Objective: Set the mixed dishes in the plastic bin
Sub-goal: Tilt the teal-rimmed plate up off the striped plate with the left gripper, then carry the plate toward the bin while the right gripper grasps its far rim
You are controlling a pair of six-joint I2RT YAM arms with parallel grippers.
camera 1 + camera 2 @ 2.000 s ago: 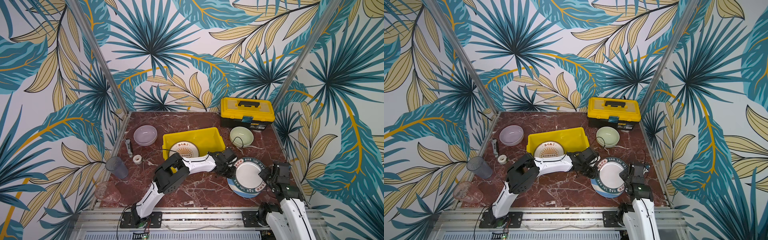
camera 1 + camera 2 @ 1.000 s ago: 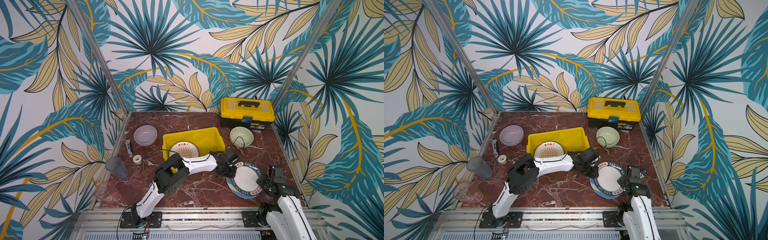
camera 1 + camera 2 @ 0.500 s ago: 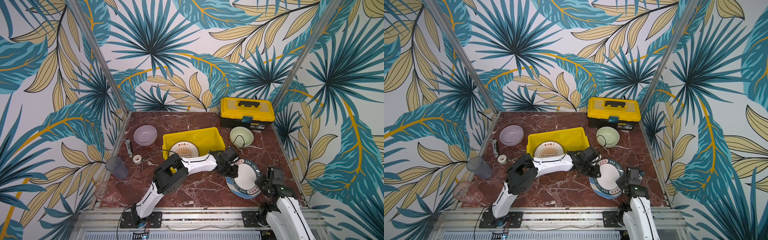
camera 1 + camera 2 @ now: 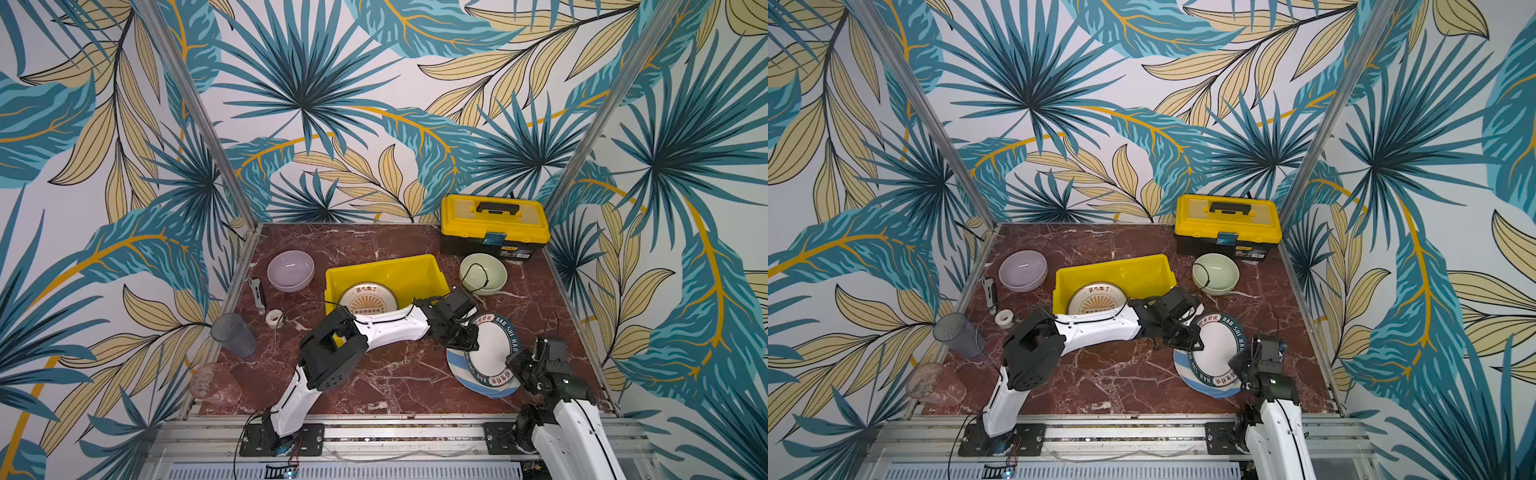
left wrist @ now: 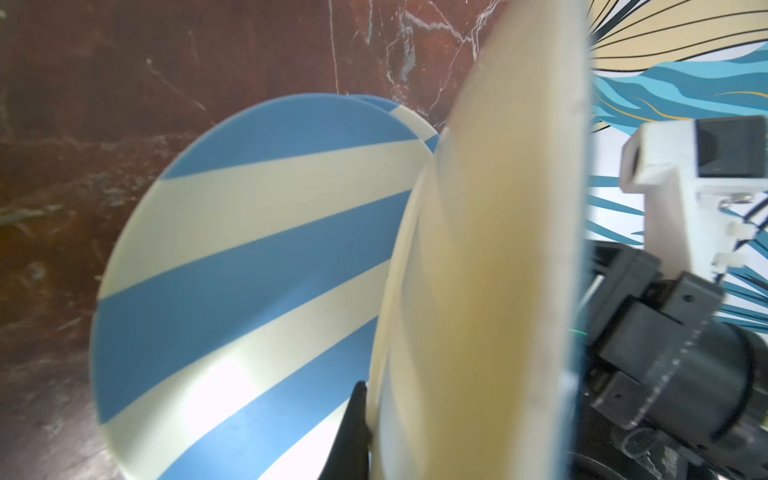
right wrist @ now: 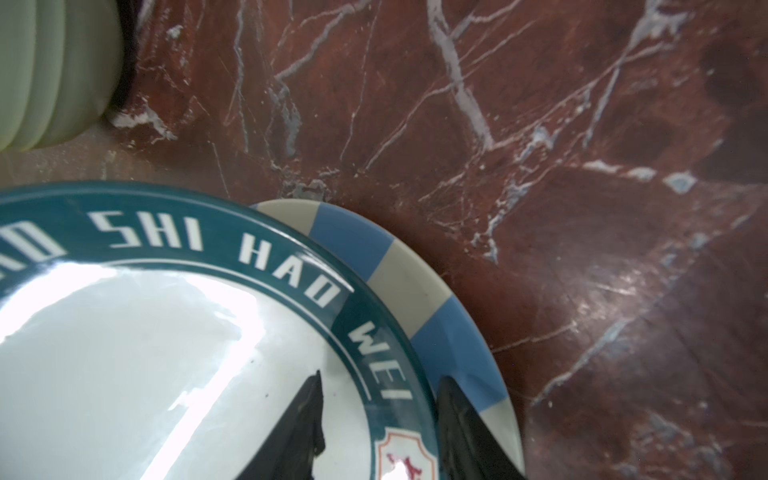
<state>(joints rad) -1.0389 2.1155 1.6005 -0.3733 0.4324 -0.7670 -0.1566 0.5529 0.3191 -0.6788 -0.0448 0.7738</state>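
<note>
Now, left hand (image 4: 470,341) clamped on lettered plate (image 4: 492,353) rim, right hand (image 4: 514,363) parted astride opposite edge.

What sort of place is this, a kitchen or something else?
Most likely a robot test booth, not a kitchen. Leaf-print panels wall in a marble-look tabletop, two robot arms are bolted to a metal rail at its front, and a lilac bowl and a green bowl sit beside a yellow bin like props.
</note>
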